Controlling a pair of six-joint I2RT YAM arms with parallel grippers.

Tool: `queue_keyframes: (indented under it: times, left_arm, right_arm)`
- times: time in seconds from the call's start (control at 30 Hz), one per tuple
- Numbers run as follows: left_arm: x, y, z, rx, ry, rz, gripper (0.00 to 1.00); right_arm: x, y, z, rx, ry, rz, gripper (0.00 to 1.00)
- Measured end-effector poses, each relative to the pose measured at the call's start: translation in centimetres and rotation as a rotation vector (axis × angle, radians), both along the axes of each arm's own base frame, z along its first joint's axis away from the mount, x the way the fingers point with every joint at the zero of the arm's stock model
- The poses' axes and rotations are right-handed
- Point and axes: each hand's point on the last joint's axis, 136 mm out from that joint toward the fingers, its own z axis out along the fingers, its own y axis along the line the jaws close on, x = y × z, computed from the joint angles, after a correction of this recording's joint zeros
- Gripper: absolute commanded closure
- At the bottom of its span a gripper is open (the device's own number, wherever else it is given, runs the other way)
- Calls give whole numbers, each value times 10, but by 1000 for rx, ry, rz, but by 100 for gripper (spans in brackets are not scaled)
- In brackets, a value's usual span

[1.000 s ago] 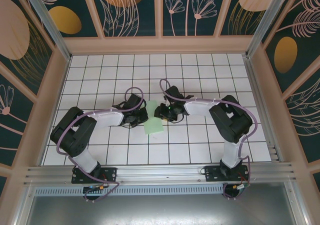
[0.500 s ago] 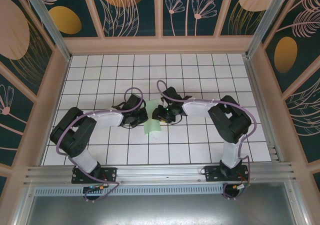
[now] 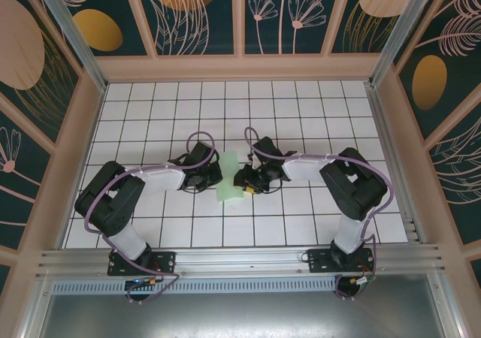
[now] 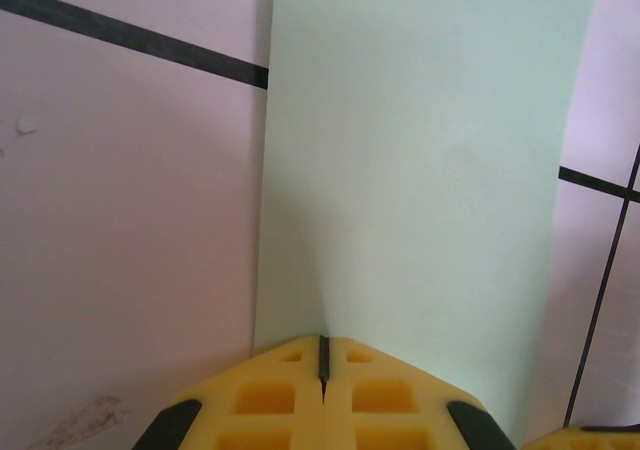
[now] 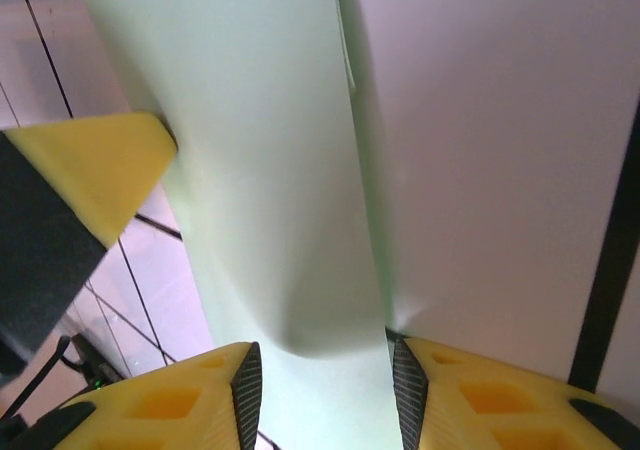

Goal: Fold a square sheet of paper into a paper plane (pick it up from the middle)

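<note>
L gripper (image 3: pixel 216 178) pinched shut, tips on left edge of the square sheet of paper (image 3: pixel 228 162). Sheet: plain pale mint, mid-table (image 3: pixel 150 113), btwn both grippers, right side curled up & over in a soft fold. R gripper (image 3: pixel 247 187): jaws part-open w/ that fold between them; squeezing or not, can't tell. Vs 0.5 s ago: R gripper sits nearer, L gripper unmoved.
</note>
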Motion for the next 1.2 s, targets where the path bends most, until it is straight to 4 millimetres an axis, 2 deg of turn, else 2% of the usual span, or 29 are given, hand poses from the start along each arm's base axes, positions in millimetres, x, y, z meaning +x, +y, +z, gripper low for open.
queue_keyframes:
  times: [0.2,0.43,0.63,0.8,1.07,1.2]
  left_arm:
    - [0,0,0,0,0,0,100]
    - [0,0,0,0,0,0,100]
    - [0,0,0,0,0,0,100]
    - [0,0,0,-1,0,0,100]
    - [0,0,0,-1,-1,0,100]
    - [0,0,1,-1,-2,0,100]
  right_arm:
    - [-8,0,1,47,30,-10,57]
    - [-8,1,8,119,4,-33,54]
    - [14,7,28,223,-82,-77,54]
    - [23,15,41,291,-116,-81,55]
    - [21,16,30,286,-70,-94,59]
    - [12,7,22,261,-33,-110,65]
